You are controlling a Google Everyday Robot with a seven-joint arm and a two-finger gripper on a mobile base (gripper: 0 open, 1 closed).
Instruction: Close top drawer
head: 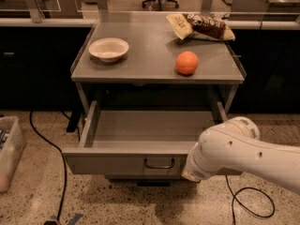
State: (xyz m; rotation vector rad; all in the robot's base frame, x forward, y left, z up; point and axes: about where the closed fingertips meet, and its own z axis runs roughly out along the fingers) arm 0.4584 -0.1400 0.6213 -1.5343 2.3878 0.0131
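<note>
The top drawer [117,163] of the grey metal cabinet stands pulled far out and empty, its flat front panel carrying a small dark handle [159,164] at the centre. My white arm [234,149] reaches in from the lower right. My gripper [190,171] is at the arm's end, against the right part of the drawer's front panel, just right of the handle, and mostly hidden behind the arm's casing. The drawers below the top one are hidden under it.
On the cabinet top [140,64] sit a white bowl [108,49], an orange [187,63] and a snack bag [201,27]. Black cables [61,172] run over the floor on both sides. A clear bin [9,151] stands at the left edge.
</note>
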